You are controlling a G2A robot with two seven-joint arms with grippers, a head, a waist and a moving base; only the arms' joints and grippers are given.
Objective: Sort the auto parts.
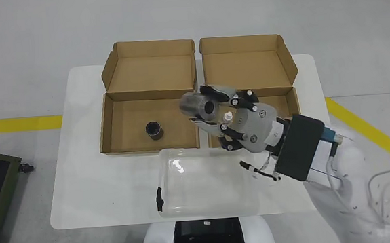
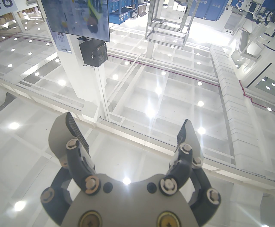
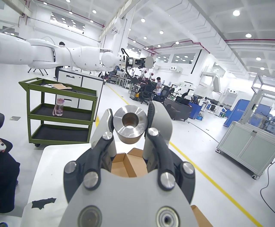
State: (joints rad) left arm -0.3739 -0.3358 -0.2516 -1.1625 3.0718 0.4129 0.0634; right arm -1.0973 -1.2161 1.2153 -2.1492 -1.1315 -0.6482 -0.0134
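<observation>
Right pincer (image 3: 130, 117) clamped on a shiny steel cylinder (image 3: 129, 135) with a round bore, over a cardboard box (image 1: 124, 126) rim. A dark ring (image 1: 155, 130) lies inside at its 8 o'clock. Left pincer (image 2: 129, 131) apart.

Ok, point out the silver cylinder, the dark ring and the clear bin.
silver cylinder (image 3: 129, 137), right wrist view, its side wall.
dark ring (image 1: 156, 132), top view, its side.
clear bin (image 1: 199, 186), top view, bare floor.

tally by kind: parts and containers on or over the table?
Cardboard boxes: 2
Clear plastic bin: 1
Silver metal cylinder, held in the right claw: 1
Dark ring-shaped part, in the left box: 1
Total: 5
</observation>
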